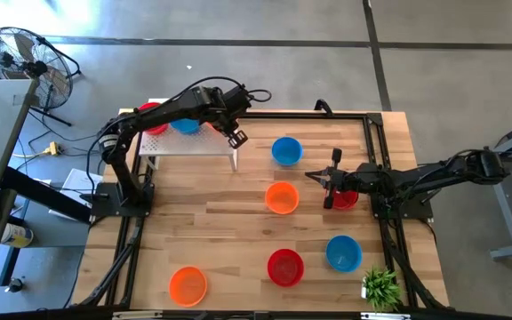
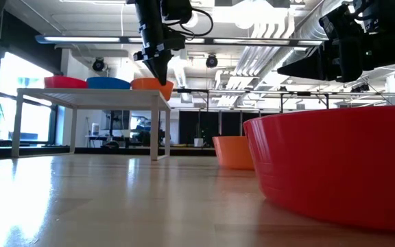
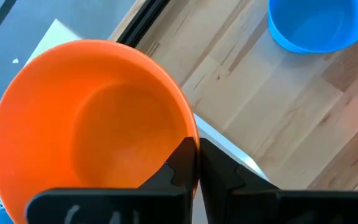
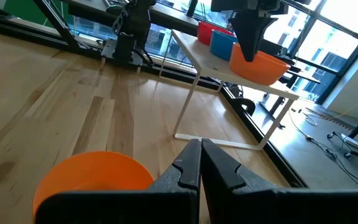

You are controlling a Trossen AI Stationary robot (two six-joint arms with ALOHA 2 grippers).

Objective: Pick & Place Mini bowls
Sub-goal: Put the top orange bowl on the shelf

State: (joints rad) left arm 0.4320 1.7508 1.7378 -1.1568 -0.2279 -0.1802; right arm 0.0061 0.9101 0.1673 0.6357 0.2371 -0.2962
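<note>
Pinching an orange bowl's point(image 3: 92, 124) rim, left fingers point(image 3: 188, 163) show from both wrists and the low view; right fingers point(image 4: 199, 163) pressed together, empty

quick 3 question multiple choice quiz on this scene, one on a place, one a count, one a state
1. The left gripper is: a) at the orange bowl on the white stand b) at the table's front edge c) parked off the table
2. Mini bowls resting directly on the table: a) three b) six c) nine
3. The right gripper has its jaws: a) wide open b) shut, empty c) shut on a bowl
Answers: 1 a, its tip meets that bowl's rim; 2 b, two of each colour; 3 b, its wrist view shows nothing between them.
</note>
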